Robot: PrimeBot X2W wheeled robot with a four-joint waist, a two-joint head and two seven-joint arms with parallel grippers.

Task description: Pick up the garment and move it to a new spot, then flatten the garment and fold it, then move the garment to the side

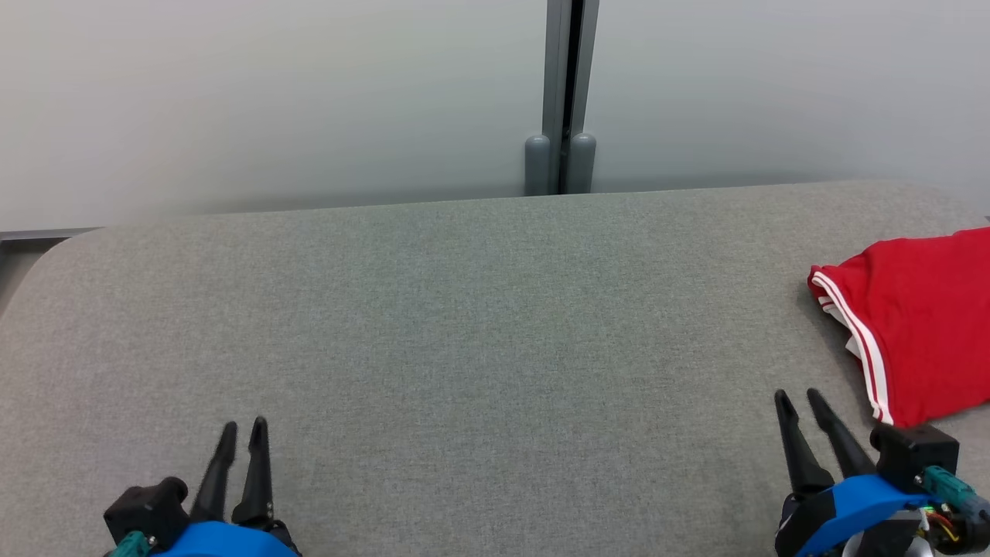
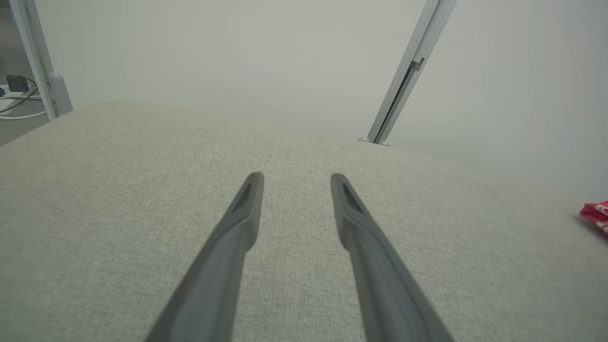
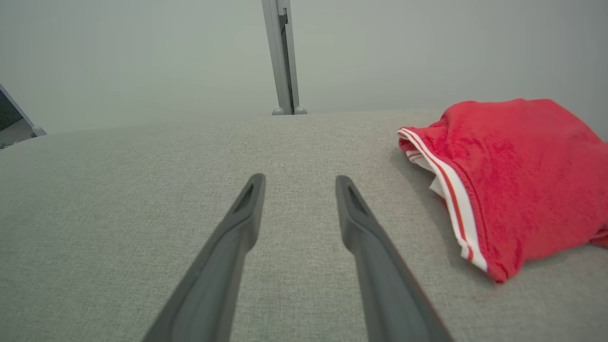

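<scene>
Left end effector [image 1: 241, 424] hovers over bare grey counter [image 1: 495, 325], fingers parted with nothing between them, well apart from the red garment [image 1: 913, 325]; the right end effector [image 1: 800, 396], likewise parted and empty, sits just beside the garment's near striped hem, so the right arm is judged nearer. Garment lies right of it, bunched at the counter's right edge. The right wrist view shows its folded layers and white underside; the left wrist view catches 1 red corner.

One red garment [image 1: 920, 325] with white trim lies on one grey cushioned surface [image 1: 464, 325]. Two grippers are present, left [image 1: 241, 435] and right [image 1: 799, 404], each with two dark fingers. One grey upright post [image 1: 563, 93] stands behind.
</scene>
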